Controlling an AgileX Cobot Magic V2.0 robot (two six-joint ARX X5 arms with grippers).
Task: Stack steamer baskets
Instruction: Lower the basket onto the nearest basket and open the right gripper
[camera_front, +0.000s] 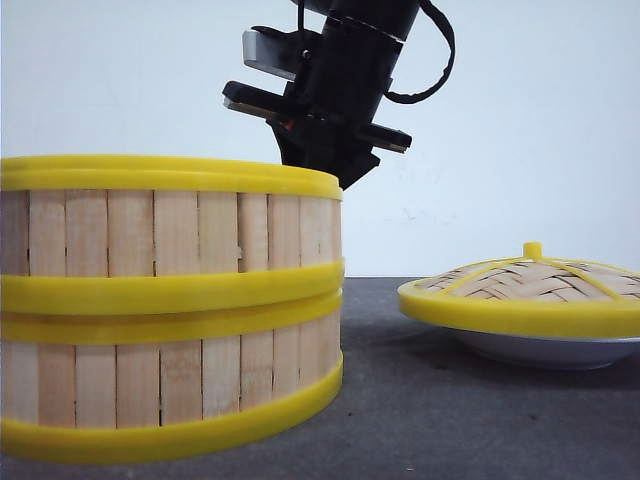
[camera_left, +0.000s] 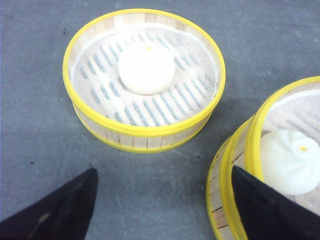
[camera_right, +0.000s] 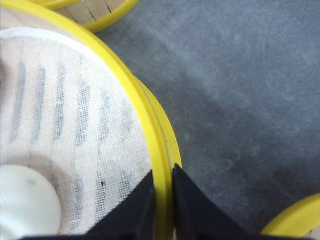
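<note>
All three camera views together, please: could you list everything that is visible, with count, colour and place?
Round steamer baskets of pale wooden slats with yellow rims: three; two stacked, one alone on the table.
White round steamed buns: two seen, white; one in the lone basket, one in the top stacked basket.
Domed woven lid with yellow rim and knob: one, tan and yellow; right of the stack, resting on the dish.
White shallow dish: one, white; under the lid.
Table: one, dark grey.
Left gripper: black fingers open, above the table.
Right gripper: black fingers shut on the top stacked basket's rim.
</note>
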